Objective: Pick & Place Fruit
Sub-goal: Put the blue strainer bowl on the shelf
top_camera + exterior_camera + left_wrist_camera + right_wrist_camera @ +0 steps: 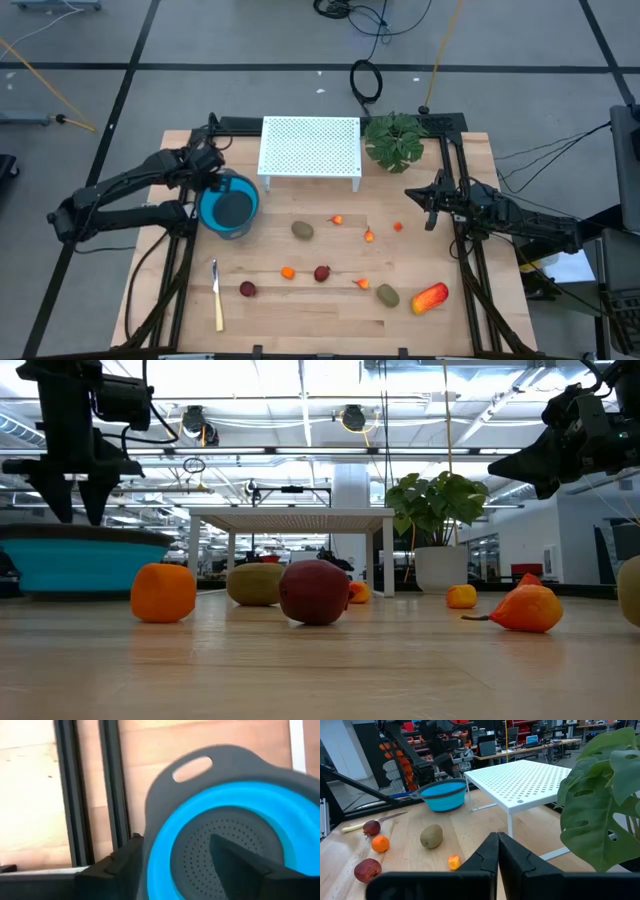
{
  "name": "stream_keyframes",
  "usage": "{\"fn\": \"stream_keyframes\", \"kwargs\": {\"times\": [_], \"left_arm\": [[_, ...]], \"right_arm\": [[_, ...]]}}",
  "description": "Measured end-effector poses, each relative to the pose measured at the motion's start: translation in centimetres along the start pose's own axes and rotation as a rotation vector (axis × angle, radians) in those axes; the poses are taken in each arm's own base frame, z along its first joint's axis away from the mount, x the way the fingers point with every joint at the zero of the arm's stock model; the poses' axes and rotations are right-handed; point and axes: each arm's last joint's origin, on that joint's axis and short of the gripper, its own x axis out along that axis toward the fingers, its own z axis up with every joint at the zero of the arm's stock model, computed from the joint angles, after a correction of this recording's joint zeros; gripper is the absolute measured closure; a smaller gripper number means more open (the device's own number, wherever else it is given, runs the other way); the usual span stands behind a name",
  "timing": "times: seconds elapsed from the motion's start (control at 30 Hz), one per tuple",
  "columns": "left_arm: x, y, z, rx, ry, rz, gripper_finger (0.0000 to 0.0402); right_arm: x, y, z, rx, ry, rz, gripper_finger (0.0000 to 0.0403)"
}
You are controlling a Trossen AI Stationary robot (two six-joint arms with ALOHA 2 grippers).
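Note:
The fruit lies scattered on the wooden table: two olive-brown ovals [302, 230] [387, 295], an oblong red-orange piece [429, 298], two dark red balls [321, 273] [247, 289], an orange ball [288, 271] and tiny orange bits [369, 236]. A blue bowl with a grey perforated bottom [230, 205] stands at the left. My left gripper [174, 840] hangs open, pointing down over the bowl's far-left rim, one finger above the inside and one outside, holding nothing. My right gripper [497, 845] waits shut and level at the right, near the plant.
A white perforated stand [310, 148] sits at the far middle, with a leafy plant [395, 138] to its right. A cream-yellow knife [217, 295] lies near the front left. Black frame rails [175, 260] run along both sides of the table.

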Motion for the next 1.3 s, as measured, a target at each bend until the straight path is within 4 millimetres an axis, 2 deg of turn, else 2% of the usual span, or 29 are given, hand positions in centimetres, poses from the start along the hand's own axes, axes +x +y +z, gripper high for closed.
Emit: {"fn": "stream_keyframes", "kwargs": {"times": [0.23,0.63,0.87,1.03,1.3], "left_arm": [[0.1,0.2,0.4,-0.041,-0.011,0.005,0.0134],[0.2,0.4,0.5,-0.100,-0.007,0.007,0.0133],[1.6,0.2,0.1,-0.166,0.029,-0.018,0.0133],[1.7,0.3,0.1,-0.239,-0.003,0.019,0.0144],[2.0,0.4,0.2,-0.208,-0.023,0.075,0.0176]], "right_arm": [[0.0,0.0,0.0,0.000,0.001,0.000,0.0399],[0.0,0.0,0.0,-0.001,0.001,0.000,0.0399],[0.0,0.0,0.0,0.000,0.001,0.000,0.0399],[0.0,0.0,0.0,-0.001,0.001,0.000,0.0399],[0.0,0.0,0.0,-0.001,0.001,0.000,0.0399]]}}
